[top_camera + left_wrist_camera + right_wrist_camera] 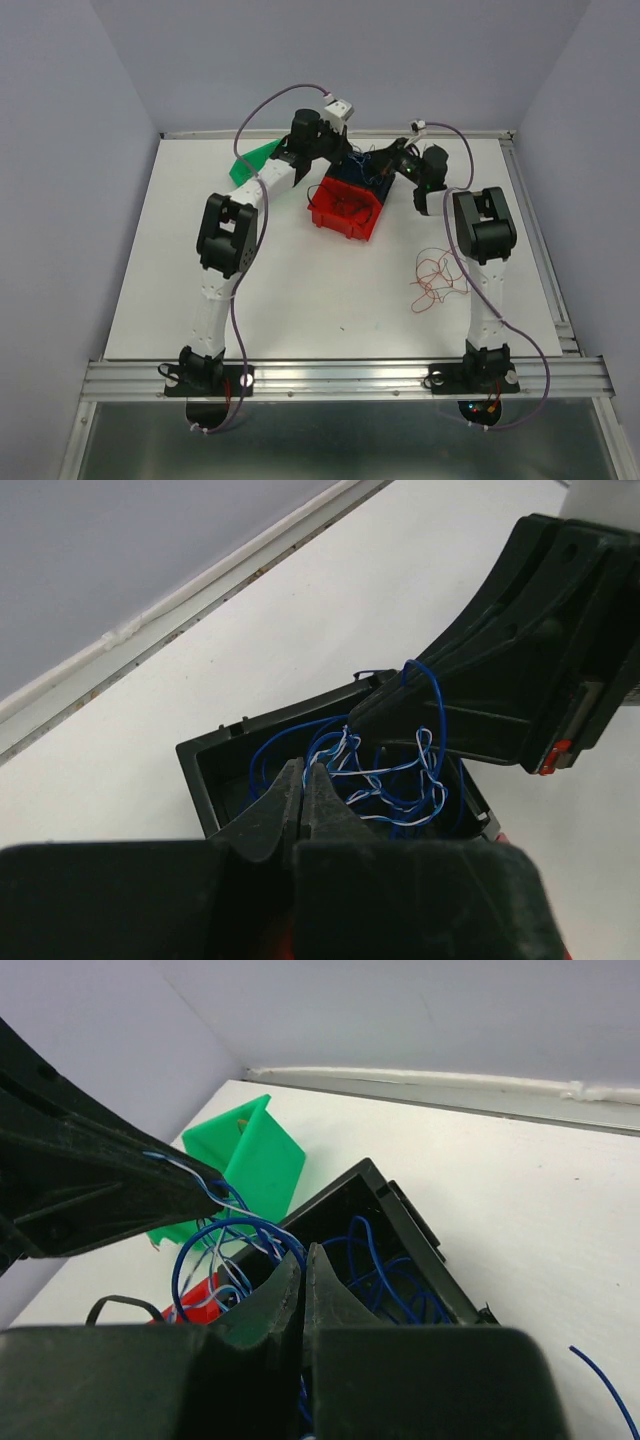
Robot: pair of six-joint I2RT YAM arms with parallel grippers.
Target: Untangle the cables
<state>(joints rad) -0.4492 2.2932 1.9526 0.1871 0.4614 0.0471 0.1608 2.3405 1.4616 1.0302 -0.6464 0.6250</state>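
Note:
A tangle of thin blue and white wires lies in a black bin at the far middle of the table, behind a red bin. My left gripper is shut above this bin. In the right wrist view its tip pinches blue and white strands. My right gripper is shut too, with a blue loop running into its tip. The two grippers face each other over the black bin. A loose bundle of orange-brown wires lies on the table by the right arm.
A green bin stands upright left of the black bin, also in the top view. The back wall's rail runs close behind the bins. One loose blue wire end lies on the table at the right.

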